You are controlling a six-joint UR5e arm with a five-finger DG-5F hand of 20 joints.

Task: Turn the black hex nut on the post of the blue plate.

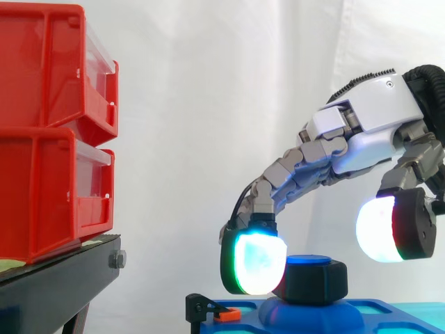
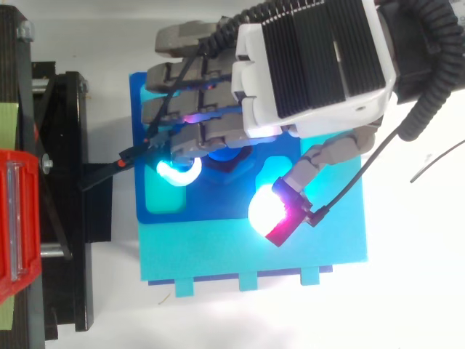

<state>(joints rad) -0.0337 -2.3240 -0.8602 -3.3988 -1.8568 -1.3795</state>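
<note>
The hand (image 1: 375, 118) comes in from the right and leans down over the blue plate (image 2: 142, 109). Its fingers (image 1: 259, 264) stretch out long and bend down at the tips. They are open and grip nothing. One glowing pad hangs low, right beside the black hex nut (image 1: 316, 280). I cannot tell if it touches. The thumb (image 1: 381, 229) is up high on the other side of the nut, well apart from it.

The nut sits on the blue post, between the fingers and the thumb, a bit lower than both.

There is open room between the fingers and the red bins (image 1: 42, 132). Under the fingers, a small black clip (image 1: 208, 308) with an orange bit sits at the plate's edge. In the top view that edge lies near the black stand (image 2: 65, 218). The plate rests on a light blue board (image 2: 290, 254) on the white tabletop (image 2: 414, 276).

There is one nut, one blue plate, one clip and two red bins, stacked.
</note>
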